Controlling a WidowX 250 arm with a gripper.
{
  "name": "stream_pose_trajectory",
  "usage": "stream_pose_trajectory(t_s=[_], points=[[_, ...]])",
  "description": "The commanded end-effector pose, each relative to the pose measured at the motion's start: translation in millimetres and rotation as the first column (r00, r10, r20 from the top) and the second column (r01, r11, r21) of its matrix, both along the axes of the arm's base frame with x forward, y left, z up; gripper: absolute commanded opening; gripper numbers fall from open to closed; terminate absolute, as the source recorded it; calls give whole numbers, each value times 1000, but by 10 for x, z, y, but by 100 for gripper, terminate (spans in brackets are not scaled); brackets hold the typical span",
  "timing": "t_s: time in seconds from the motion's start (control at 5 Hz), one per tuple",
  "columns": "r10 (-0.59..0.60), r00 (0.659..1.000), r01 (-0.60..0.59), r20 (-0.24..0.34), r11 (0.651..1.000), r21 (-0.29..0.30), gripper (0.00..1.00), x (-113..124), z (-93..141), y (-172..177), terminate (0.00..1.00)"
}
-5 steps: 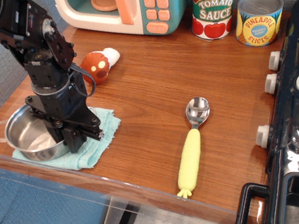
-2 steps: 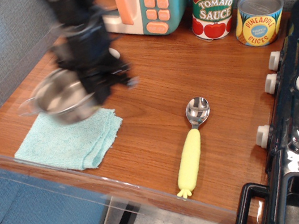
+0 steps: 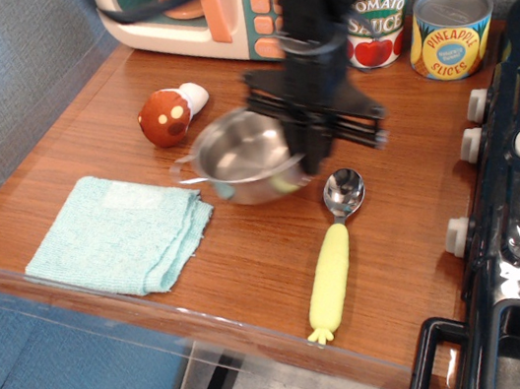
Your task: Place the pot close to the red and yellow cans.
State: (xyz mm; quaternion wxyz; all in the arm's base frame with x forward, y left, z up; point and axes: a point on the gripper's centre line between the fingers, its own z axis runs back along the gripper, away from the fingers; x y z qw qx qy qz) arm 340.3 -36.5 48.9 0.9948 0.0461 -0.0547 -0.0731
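Currently my end effector [image 3: 318, 150] grips the pot [image 3: 242, 157] by its rim, above the tabletop [image 3: 249, 246]. From the pot, the red and yellow cans [image 3: 415, 19] lie up-right, well apart.

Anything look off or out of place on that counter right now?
Nothing spilled or damaged. The toy mushroom lies on its side near the microwave. The pot is held by the gripper at mid-counter, well short of the tomato sauce can and pineapple can.
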Motion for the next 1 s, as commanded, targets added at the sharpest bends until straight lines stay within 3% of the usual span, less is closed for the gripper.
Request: stream_pose_trajectory(t_s=[0.0, 0.4, 0.6, 0.8], points=[[60, 997, -61, 43, 998, 21, 0, 600, 72, -259, 0], [115, 991, -116, 75, 993, 4, 0, 967, 257, -383, 0], [108, 993, -108, 45, 994, 0, 100, 1077, 210, -452, 0], [104, 994, -104, 39, 995, 8, 100, 1059, 177, -545, 0]])
